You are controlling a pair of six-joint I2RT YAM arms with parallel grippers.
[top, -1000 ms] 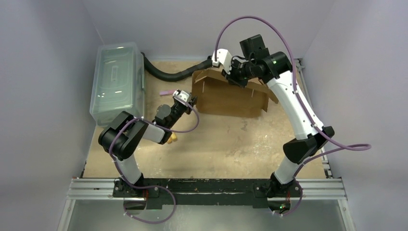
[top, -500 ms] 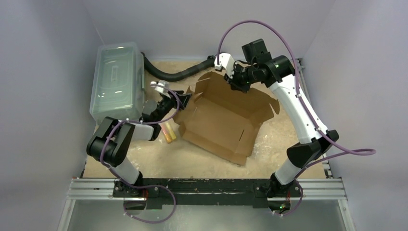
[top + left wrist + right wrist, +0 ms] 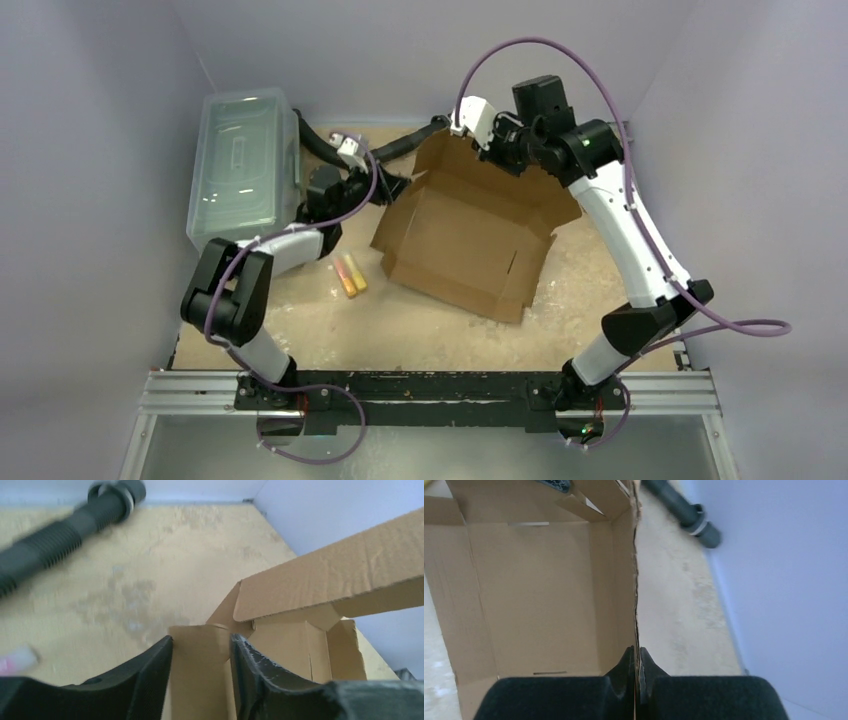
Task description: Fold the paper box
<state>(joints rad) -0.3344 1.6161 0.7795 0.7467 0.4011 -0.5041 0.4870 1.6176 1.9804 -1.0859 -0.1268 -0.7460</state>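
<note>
The paper box [image 3: 460, 235] is brown corrugated cardboard, held tilted above the middle of the table, its open side towards the top camera, with its walls partly raised. My right gripper [image 3: 497, 150] is at the box's far edge. In the right wrist view it [image 3: 637, 652] is shut on the thin edge of the back wall, with the box's inside [image 3: 539, 590] to its left. My left gripper [image 3: 385, 185] is at the box's far left corner. In the left wrist view its jaws [image 3: 201, 640] stand apart with an upright cardboard flap [image 3: 200, 670] between them, under a larger flap [image 3: 325, 580].
A clear plastic lidded bin [image 3: 243, 170] stands at the back left. A black ribbed hose [image 3: 400, 148] lies along the back of the table, just behind the box. Two small orange-yellow pieces [image 3: 349, 275] lie left of the box's near corner. Grey walls close in on three sides.
The box has gone from standing on edge to hanging tilted from my right gripper, its inside facing the top camera. My left arm has swung back to its far left corner, jaws wider. The right gripper has kept its hold.
</note>
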